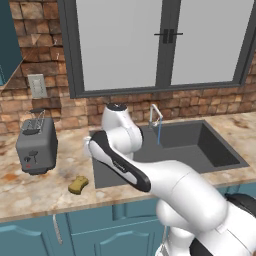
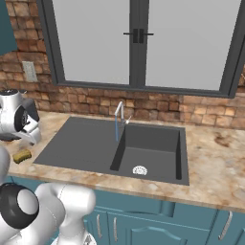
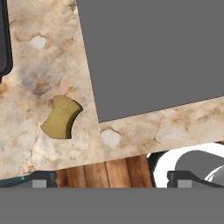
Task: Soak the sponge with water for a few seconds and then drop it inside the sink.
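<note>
A small mustard-yellow sponge [image 1: 78, 185] with pinched sides lies flat on the beige marbled stone surface [image 1: 35, 192], near its front edge and just left of the wide dark grey recessed sink [image 1: 220, 152]. It sits apart from the sink's rim, with bare stone between them, and nothing touches it. The white robot arm [image 1: 150, 175] reaches up from the base and bends over the left part of the sink, its hand held high above the surface; seen from the hand, the sponge [image 3: 61, 117] lies below and to the left of the flat grey drainboard [image 3: 153, 52]. The two dark finger tips [image 3: 40, 180] stand far apart at the lower corners of that view, so the jaws are spread wide and hold nothing.

At the back of the sink a slim silver curved faucet [image 1: 155, 114] is running: a thin pale-blue stream of water [image 1: 158, 134] falls straight down from its spout. From the right, the same stream [image 2: 116, 129] drops at the step between the shallow drainboard and the deeper basin, where a small white round drain [image 2: 139, 170] shows on the floor. A grey boxy toaster [image 1: 36, 145] stands on the surface to the left, well back from the sponge [image 2: 22, 155]. Behind everything runs a red-brown brick wall [image 1: 200, 102] under a dark-framed window [image 1: 165, 40], with teal cabinet fronts [image 1: 30, 235] below.
</note>
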You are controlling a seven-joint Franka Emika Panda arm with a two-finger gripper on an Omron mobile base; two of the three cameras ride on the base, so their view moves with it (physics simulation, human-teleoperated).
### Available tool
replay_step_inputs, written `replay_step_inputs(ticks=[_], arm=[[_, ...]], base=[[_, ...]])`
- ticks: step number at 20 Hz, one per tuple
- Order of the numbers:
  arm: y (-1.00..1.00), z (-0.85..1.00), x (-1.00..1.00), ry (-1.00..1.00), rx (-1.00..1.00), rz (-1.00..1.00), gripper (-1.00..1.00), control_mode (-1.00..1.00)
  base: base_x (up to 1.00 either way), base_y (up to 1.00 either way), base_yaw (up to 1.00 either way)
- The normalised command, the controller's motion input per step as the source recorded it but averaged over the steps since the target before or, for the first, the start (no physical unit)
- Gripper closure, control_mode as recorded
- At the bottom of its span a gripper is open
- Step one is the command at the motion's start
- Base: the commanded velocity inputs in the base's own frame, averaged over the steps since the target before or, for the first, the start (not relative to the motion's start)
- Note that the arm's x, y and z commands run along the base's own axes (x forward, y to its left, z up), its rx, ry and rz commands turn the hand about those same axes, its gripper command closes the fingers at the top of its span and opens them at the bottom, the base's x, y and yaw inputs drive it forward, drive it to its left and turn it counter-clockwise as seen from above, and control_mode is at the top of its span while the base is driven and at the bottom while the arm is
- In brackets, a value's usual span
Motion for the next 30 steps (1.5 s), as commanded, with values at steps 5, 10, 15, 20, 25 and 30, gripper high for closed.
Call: replay_step_inputs(ticks=[5, 10, 15, 20, 25, 30], arm=[[0.19, -0.03, 0.14, 0.00, 0.00, 0.00, -1.00, -1.00], [0.25, -0.03, 0.02, 0.00, 0.00, 0.00, -1.00, -1.00], [0.31, -0.01, 0.00, 0.00, 0.00, 0.00, -1.00, -1.00], [0.25, -0.10, 0.00, 0.00, 0.00, 0.00, -1.00, -1.00], [0.18, -0.10, 0.02, 0.00, 0.00, 0.00, -1.00, -1.00], [0.04, -0.10, 0.12, 0.00, 0.00, 0.00, -1.00, -1.00]], base=[[0.00, 0.00, 0.00], [0.00, 0.00, 0.00], [0.00, 0.00, 0.00], [0.00, 0.00, 0.00], [0.00, 0.00, 0.00], [0.00, 0.00, 0.00]])
